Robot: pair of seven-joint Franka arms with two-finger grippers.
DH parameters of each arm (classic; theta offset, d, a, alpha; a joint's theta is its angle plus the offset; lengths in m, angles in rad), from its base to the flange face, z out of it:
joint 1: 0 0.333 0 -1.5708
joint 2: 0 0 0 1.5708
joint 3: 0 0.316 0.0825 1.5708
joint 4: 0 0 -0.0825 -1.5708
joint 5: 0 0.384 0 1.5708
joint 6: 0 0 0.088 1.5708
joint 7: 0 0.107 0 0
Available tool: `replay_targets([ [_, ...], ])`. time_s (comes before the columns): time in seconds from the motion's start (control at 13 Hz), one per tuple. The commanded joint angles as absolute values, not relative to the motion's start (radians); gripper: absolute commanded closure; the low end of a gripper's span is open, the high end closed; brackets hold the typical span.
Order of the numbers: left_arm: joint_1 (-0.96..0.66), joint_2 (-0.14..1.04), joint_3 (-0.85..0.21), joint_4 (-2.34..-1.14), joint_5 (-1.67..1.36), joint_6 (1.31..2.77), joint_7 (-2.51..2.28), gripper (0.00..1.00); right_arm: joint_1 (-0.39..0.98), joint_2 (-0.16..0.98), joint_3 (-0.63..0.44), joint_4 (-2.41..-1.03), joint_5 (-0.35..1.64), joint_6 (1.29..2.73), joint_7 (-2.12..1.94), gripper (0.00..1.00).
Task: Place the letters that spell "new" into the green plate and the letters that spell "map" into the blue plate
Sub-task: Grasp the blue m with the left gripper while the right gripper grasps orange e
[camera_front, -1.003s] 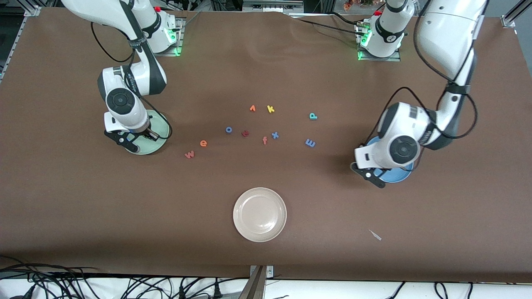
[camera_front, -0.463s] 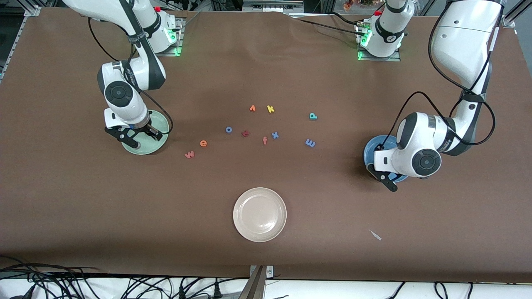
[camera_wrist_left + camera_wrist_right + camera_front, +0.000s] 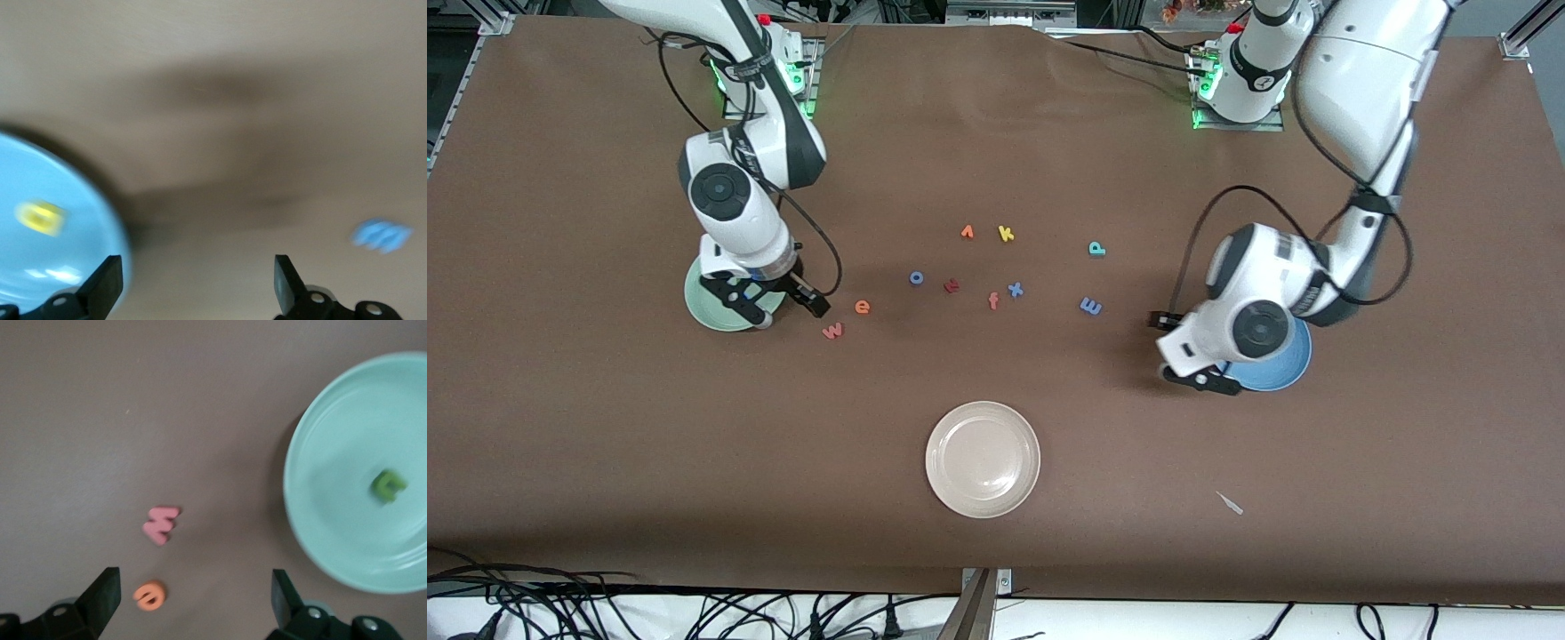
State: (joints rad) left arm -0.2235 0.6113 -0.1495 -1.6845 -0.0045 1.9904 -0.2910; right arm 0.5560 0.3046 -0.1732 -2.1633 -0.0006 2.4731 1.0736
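Observation:
In the right wrist view the green "n" lies in the green plate. My right gripper is open and empty over the table beside that plate, with the orange "e" and pink "w" just ahead of it. In the left wrist view the yellow "a" lies in the blue plate. My left gripper is open and empty at that plate's rim, on the side toward the blue "m". The teal "p" lies farther from the camera than the "m".
Mid-table lie a blue "o", a dark red letter, an orange "f", a blue "x", a yellow "k" and another small orange letter. A cream plate sits nearer the camera.
Both grippers have opened. The right gripper moved off the green plate toward the "e" and "w". The left gripper swung over the blue plate and out past its rim toward the "m".

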Motion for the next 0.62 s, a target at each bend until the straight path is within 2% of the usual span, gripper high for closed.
replay_targets([
  [0.0,-0.23,0.603,-0.176,-1.706,-0.08,2.031,-0.568,0.0,0.563,0.393,-0.135,-2.094,0.038,2.473,1.199,0.01],
  [0.23,-0.239,0.562,-0.241,-1.813,-0.068,2.181,-0.869,0.0,0.563,0.448,-0.107,-2.094,0.046,2.572,1.34,0.01],
  [0.39,-0.279,0.548,-0.241,-1.882,-0.064,2.287,-1.033,0.0,0.565,0.483,-0.091,-2.095,0.046,2.626,1.374,0.11],
  [0.54,-0.319,0.532,-0.241,-1.939,-0.063,2.389,-1.203,0.0,0.565,0.506,-0.087,-2.102,0.046,2.68,1.402,0.16],
])
